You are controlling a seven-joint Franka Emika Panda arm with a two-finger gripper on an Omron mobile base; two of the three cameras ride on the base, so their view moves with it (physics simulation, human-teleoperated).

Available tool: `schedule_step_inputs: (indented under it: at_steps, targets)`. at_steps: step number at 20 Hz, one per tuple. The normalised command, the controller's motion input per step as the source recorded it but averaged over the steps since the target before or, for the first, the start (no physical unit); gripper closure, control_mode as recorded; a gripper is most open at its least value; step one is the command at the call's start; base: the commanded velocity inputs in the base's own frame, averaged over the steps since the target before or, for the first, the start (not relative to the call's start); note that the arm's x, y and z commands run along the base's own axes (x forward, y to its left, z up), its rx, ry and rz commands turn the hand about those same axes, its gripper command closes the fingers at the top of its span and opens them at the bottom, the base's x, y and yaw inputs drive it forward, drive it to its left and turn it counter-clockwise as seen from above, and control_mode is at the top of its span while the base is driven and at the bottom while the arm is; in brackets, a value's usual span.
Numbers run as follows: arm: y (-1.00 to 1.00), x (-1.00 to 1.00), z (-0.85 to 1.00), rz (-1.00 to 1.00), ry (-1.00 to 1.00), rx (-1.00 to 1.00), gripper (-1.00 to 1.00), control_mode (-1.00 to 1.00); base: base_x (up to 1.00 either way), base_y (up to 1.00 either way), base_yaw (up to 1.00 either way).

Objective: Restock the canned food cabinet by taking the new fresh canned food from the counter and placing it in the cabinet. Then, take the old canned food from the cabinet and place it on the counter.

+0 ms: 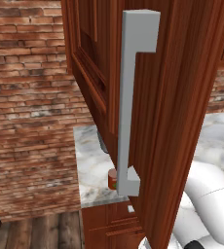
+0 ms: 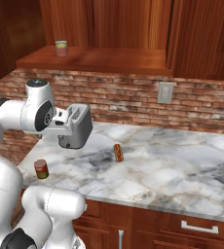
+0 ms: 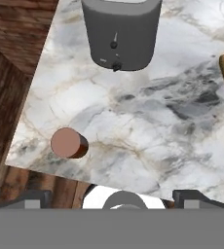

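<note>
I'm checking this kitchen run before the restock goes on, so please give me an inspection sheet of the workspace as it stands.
Surface: marble counter, white-grey with brown veins.
Job's things: red can upright near the counter's left front corner, untouched; cabinet open, with a pale can on its shelf.
Clutter: grey toaster at the back of the counter; hot dog lying mid-counter, apart from both.
Gripper: gripper open, above the counter's front edge, holding nothing.
Cables: nothing seen.
Surroundings: brick wall with a wall outlet; open cabinet door with a grey bar handle.
</note>
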Motion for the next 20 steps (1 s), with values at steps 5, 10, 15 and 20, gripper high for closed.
schedule_step_inputs:
  at_steps: [5, 10, 15, 20]
  targets:
    - [0.57, -0.02, -0.84, 0.14, 0.07, -0.03, -1.00, -1.00, 0.00, 0.00, 0.00]
    - [0.55, 0.00, -0.70, 0.13, 0.07, -0.06, -1.00, -1.00, 0.00, 0.00, 0.00]
    - [0.30, 0.00, -0.34, 0.09, 0.13, 0.00, -1.00, -1.00, 0.00, 0.00, 0.00]
    - [0.32, 0.12, -0.37, 0.00, 0.13, 0.00, -1.00, -1.00, 0.00, 0.00, 0.00]
